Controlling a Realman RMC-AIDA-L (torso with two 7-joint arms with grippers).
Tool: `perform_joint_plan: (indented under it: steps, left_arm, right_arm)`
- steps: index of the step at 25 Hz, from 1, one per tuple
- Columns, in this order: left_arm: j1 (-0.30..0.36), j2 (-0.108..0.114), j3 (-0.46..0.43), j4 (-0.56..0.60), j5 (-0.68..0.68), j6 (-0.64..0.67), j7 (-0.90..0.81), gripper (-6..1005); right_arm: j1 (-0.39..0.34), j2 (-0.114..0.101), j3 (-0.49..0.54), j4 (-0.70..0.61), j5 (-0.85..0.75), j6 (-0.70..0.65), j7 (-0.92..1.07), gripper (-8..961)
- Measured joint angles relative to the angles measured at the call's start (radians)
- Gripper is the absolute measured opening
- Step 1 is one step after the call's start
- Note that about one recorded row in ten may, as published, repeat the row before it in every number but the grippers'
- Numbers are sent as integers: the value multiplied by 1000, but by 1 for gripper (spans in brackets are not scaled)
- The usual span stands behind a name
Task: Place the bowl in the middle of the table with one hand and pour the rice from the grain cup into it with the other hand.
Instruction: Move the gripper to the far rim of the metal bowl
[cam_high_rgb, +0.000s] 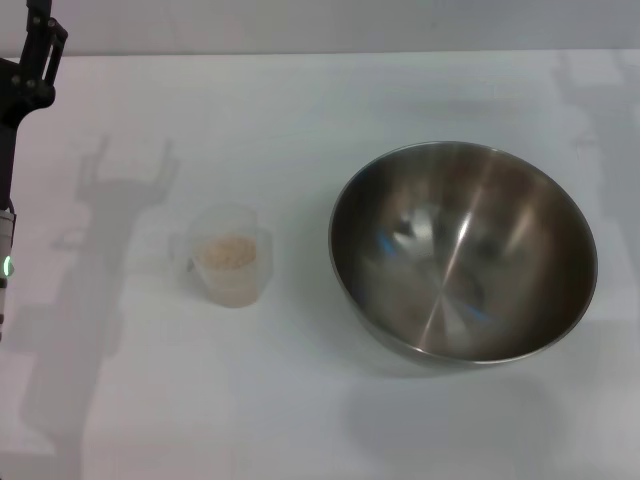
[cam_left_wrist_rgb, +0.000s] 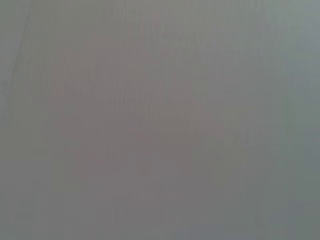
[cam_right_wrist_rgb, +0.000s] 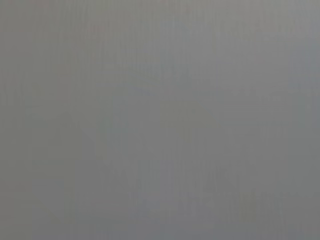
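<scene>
I see the grain cup (cam_high_rgb: 232, 256) holding rice (cam_high_rgb: 226, 252) left of the bowl (cam_high_rgb: 462, 250); my left gripper (cam_high_rgb: 40, 40) (far-left edge), can't tell its opening.

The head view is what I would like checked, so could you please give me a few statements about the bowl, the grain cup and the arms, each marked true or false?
1. The bowl is empty. True.
2. The grain cup lies tipped on its side. False: it stands upright on the table.
3. The rice is inside the grain cup. True.
4. The grain cup touches the bowl. False: bare table separates them, the cup on the robot's left, the bowl on its right.
5. A gripper holds the bowl. False: only the left arm shows, at the table's far left edge, away from both; the right arm is out of view.
</scene>
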Motion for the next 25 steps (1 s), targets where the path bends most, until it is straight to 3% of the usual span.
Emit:
perform_joint_plan:
  steps: [12, 20, 24, 25]
  left_arm:
    - [-9, 0, -1, 2, -1, -4, 0, 827]
    - [-9, 0, -1, 4, -2, -5, 0, 827]
    - [-9, 0, -1, 4, -2, -5, 0, 827]
    - [-9, 1, -1, 4, -2, -6, 0, 827]
  right_arm:
    - [0, 0, 0, 0, -1, 0, -19, 758]
    - [-1, 3, -5, -24, -2, -59, -312, 759]
    - [-3, 0, 0, -59, -1, -18, -318, 759]
    - [-13, -3, 9, -120, 0, 72, -310, 759]
